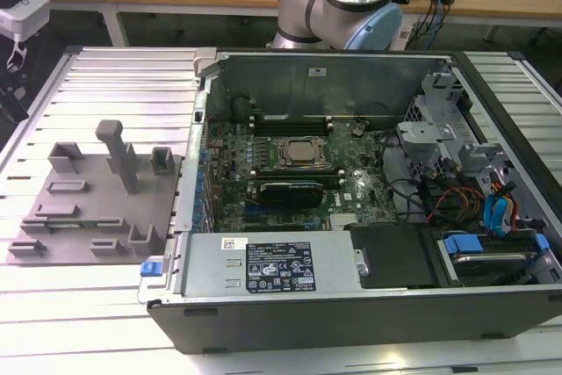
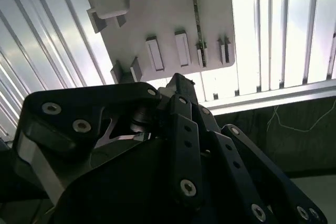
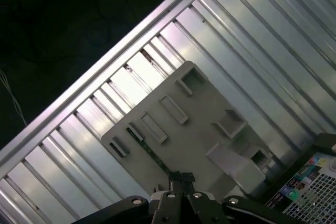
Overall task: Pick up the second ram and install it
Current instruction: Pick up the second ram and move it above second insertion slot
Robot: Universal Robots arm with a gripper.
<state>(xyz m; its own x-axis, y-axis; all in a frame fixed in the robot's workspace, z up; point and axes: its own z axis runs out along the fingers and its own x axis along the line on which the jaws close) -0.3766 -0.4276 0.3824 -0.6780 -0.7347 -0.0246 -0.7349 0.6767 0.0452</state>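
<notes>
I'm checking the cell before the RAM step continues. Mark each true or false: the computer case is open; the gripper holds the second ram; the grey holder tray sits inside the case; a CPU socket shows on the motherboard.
1. The computer case lies open, its motherboard exposed. True.
2. The gripper holds the second ram. False: the stick lies in the grey holder tray, and the gripper hangs above the tray, apart from it.
3. The grey holder tray sits inside the case. False: it lies on the slatted table, at the exterior view's left of the case.
4. A CPU socket shows on the motherboard. True.
</notes>
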